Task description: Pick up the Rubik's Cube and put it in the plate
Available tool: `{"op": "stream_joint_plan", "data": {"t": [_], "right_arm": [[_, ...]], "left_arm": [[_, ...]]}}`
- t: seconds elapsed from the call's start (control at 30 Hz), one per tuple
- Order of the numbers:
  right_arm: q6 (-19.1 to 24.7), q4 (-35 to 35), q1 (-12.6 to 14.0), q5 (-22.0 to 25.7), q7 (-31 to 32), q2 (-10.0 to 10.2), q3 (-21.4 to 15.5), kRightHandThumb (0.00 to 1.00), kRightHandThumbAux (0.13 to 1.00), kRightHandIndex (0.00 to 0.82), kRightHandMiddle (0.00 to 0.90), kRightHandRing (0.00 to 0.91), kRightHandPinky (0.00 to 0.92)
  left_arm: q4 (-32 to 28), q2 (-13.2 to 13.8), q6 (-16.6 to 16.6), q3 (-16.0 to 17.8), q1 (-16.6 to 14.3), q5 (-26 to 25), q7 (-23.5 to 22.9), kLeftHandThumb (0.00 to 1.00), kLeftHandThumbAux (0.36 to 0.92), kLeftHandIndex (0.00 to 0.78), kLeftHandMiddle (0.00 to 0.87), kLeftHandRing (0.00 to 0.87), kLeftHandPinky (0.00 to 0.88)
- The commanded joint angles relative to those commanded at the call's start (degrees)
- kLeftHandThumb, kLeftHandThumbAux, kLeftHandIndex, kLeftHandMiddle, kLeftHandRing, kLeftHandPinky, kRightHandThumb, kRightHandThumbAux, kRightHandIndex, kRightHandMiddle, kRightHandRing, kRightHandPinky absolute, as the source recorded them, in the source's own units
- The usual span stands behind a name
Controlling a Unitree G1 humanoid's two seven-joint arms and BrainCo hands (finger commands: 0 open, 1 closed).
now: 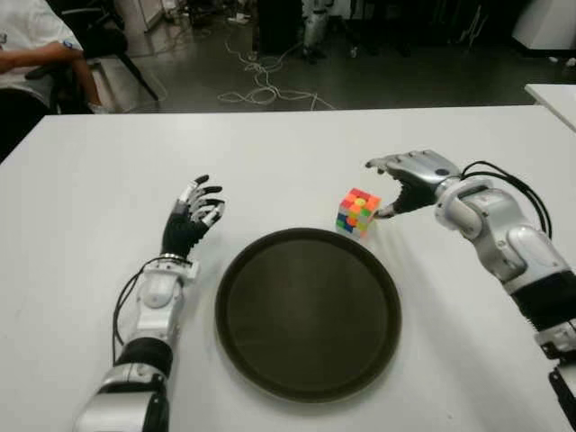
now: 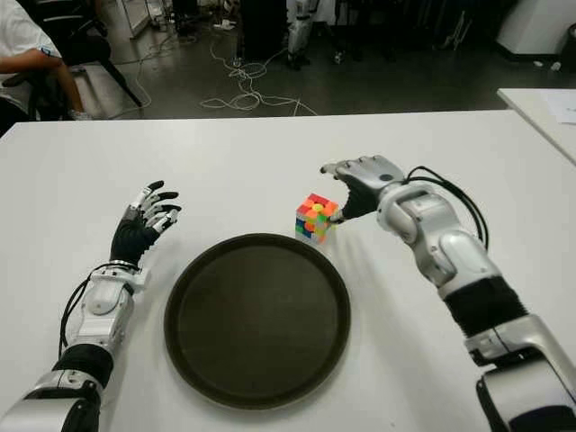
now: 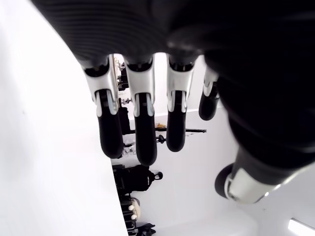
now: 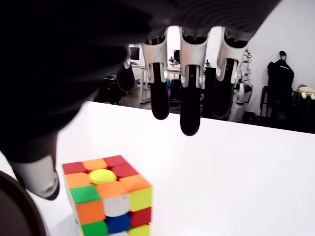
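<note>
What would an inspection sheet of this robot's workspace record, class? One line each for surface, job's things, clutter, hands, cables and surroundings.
Surface: plain white table, bare apart from the job's things.
Job's things: multicoloured Rubik's Cube stands on the table just beyond the far right rim of the round dark brown plate, not in it; the plate holds nothing.
Clutter: nothing seen.
Hands: right hand beside the cube on its right, fingers spread above it, thumb near its side, no grasp seen. Left hand left of the plate, fingers open, holding nothing.
Cables: black cables along the right forearm; loose white cables on the floor beyond.
Surroundings: seated person at far left; second white table at right.
</note>
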Motion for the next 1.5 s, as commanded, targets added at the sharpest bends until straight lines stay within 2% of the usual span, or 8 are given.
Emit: {"op": "stream_joint_plan", "data": {"t": [0.17, 0.3, 0.57, 0.83, 0.93, 1.33, 1.5], "right_arm": [[0.45, 1.70, -0.58, -0.12, -0.77, 1.19, 0.11, 0.138, 0.587, 0.042, 0.297, 0.361, 0.368], [0.20, 5.07, -2.67, -0.67, -1.83, 2.41, 0.93, 0.119, 0.599, 0.036, 0.301, 0.373, 0.383], [-0.47, 9.16, -6.56, -1.43, -3.32, 3.34, 2.69, 0.128, 0.605, 0.034, 0.343, 0.426, 0.409], [0.57, 14.41, -10.44, -1.30, -5.01, 5.61, 3.73, 0.098, 0.616, 0.022, 0.381, 0.460, 0.441], [1.65, 15.16, -11.05, -1.41, -5.33, 6.16, 4.12, 0.081, 0.619, 0.017, 0.390, 0.469, 0.444], [4.22, 18.43, -12.83, -1.56, -8.61, 8.29, 5.33, 0.097, 0.620, 0.024, 0.302, 0.379, 0.391], [4.46, 19.57, -13.30, -1.14, -9.03, 8.75, 5.60, 0.092, 0.626, 0.024, 0.272, 0.327, 0.339]], "left_arm": [[0.43, -0.03, 0.28, 0.07, -0.23, -0.06, -0.01, 0.570, 0.676, 0.134, 0.270, 0.320, 0.371], [0.23, 0.28, 0.63, -0.22, -0.29, 0.55, 0.29, 0.557, 0.674, 0.135, 0.264, 0.315, 0.364], [0.04, 0.41, 0.20, -0.49, -0.31, 1.24, 1.16, 0.567, 0.674, 0.137, 0.272, 0.320, 0.365], [-0.20, 0.40, 0.38, -0.49, -0.18, 0.90, 0.77, 0.558, 0.684, 0.137, 0.271, 0.322, 0.359], [-0.15, 0.38, 0.29, -0.40, -0.13, 0.62, 0.45, 0.556, 0.678, 0.139, 0.270, 0.323, 0.366], [-1.05, 0.35, 1.14, -0.62, 0.31, 1.08, 1.05, 0.571, 0.684, 0.142, 0.272, 0.324, 0.382], [-1.47, 0.31, 1.03, -0.69, 0.59, 1.25, 1.31, 0.579, 0.691, 0.138, 0.273, 0.325, 0.373]]}}
